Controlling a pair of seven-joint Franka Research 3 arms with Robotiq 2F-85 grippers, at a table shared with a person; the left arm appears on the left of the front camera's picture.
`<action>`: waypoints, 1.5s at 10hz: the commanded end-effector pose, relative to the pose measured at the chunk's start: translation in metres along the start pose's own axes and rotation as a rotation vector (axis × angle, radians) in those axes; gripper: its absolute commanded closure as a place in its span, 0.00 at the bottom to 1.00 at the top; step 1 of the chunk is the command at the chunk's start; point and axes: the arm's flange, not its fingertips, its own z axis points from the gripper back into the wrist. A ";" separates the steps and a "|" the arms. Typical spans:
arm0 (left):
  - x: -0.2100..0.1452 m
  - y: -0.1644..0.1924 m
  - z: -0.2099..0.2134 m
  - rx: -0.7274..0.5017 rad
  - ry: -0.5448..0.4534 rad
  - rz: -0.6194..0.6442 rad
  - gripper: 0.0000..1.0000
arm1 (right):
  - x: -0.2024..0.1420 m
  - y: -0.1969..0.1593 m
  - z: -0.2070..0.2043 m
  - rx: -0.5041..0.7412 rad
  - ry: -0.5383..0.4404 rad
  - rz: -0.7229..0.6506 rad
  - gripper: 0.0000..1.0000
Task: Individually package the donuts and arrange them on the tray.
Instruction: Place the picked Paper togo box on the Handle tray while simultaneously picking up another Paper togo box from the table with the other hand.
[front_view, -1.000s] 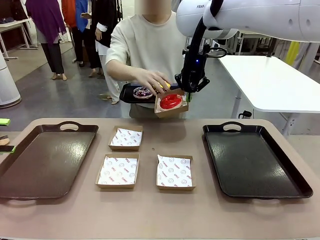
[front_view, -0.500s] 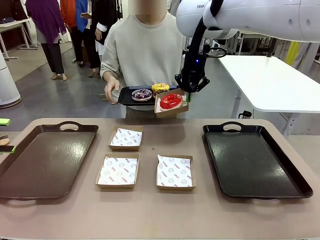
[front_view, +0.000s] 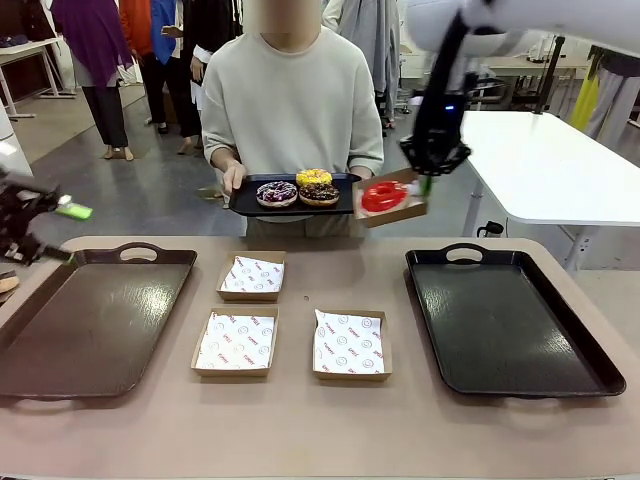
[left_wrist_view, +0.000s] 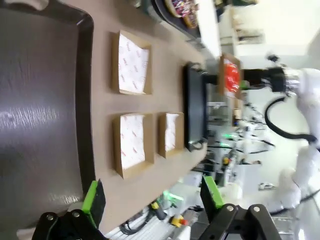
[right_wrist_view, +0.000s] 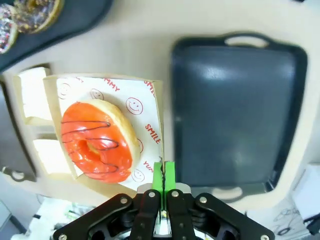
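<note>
Red donut (front_view: 383, 196) in box (front_view: 410, 211), edge in right gripper (right_wrist_view: 163, 170); clear of right tray (front_view: 510, 320)

Bright, even overhead light; pale glare patches sit on the left tray (front_view: 95, 310) and right tray (front_view: 520, 330); shadows on the worktop (front_view: 300, 430) are faint; the left fingers (front_view: 75, 211) smear with motion blur; wrist views bend at the edges, far backgrounds washed out.

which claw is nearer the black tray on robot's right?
Right. The right claw, shut on the box holding the red donut, hangs just off that tray's far left corner. The left claw, open, sits at the table's opposite end.
</note>
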 end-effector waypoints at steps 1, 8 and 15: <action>0.043 -0.037 -0.022 0.198 0.105 0.009 0.00 | -0.026 -0.063 -0.025 0.049 0.013 -0.034 0.99; 0.105 -0.132 -0.159 0.706 0.127 -0.176 0.00 | -0.031 -0.139 -0.091 -0.010 -0.080 -0.061 0.99; 0.117 -0.105 -0.234 0.733 0.105 -0.249 0.00 | -0.025 -0.139 -0.097 -0.004 -0.066 -0.080 0.99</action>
